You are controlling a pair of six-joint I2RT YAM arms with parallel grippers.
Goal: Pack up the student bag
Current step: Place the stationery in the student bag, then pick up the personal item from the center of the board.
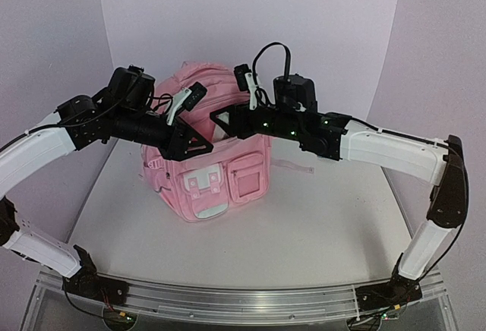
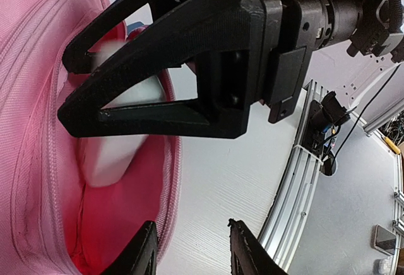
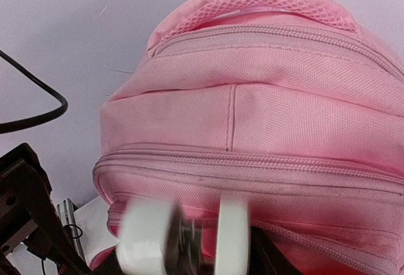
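Note:
The student bag [image 1: 228, 175] stands upright mid-table, light pink with front pockets, its top zip gaping to show red lining [image 2: 107, 224]. My left gripper [image 1: 190, 140] hangs at the bag's left rim. In the left wrist view its fingers [image 2: 192, 223] stand apart, open, one against the rim, with bare table between them. My right gripper [image 1: 220, 122] hovers over the opening. Its black fingers [image 2: 66, 86] are parted around a white item [image 2: 117, 155] in the bag's mouth. In the right wrist view that white item [image 3: 144, 243] is blurred between the right gripper [image 3: 189, 257], against the bag [image 3: 265, 98].
The white table [image 1: 319, 225] ends at an aluminium rail [image 1: 243, 301] along the near edge, where both arm bases are bolted. Pale purple backdrop walls close in the back and sides. A black cable [image 3: 38, 108] loops at the left of the right wrist view.

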